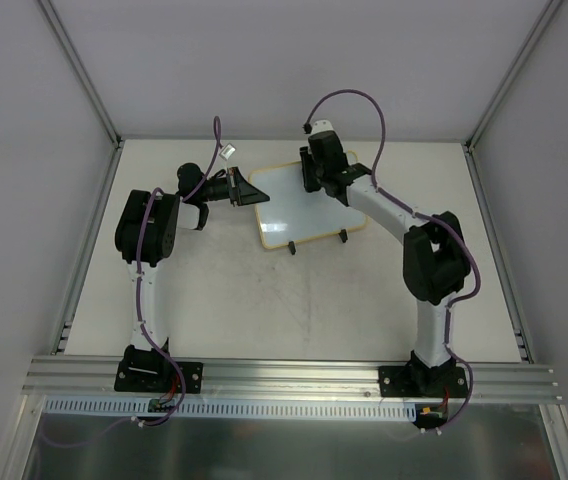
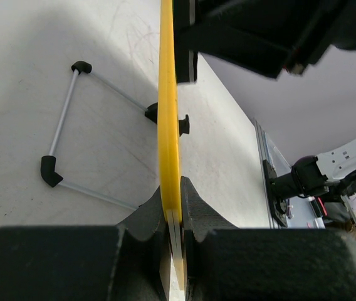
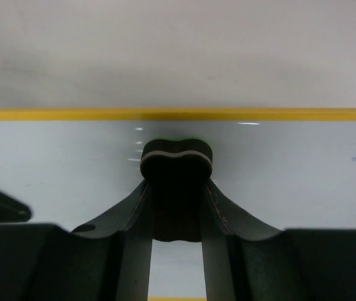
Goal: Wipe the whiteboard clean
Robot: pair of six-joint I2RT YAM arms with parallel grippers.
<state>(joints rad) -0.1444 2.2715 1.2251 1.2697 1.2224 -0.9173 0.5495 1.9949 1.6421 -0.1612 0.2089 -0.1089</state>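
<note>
The whiteboard [image 1: 299,215] lies at the back middle of the table, its yellow frame around a glossy white face with no marks that I can make out. My left gripper [image 1: 245,190] is shut on its left edge. In the left wrist view the yellow frame [image 2: 168,113] runs edge-on between the pinching fingers of the left gripper [image 2: 177,210]. My right gripper [image 1: 316,178] is over the board's far part, shut on a small black eraser [image 3: 177,157]. The eraser is pressed to the white surface [image 3: 291,169] just below the top frame strip, between the jaws of the right gripper [image 3: 177,183].
A wire stand with black feet [image 2: 59,144] sticks out under the board; two black feet [image 1: 291,247] show at its near edge. White enclosure walls ring the table, and an aluminium rail [image 1: 284,375] crosses the front. The right arm [image 2: 328,169] shows beyond the board.
</note>
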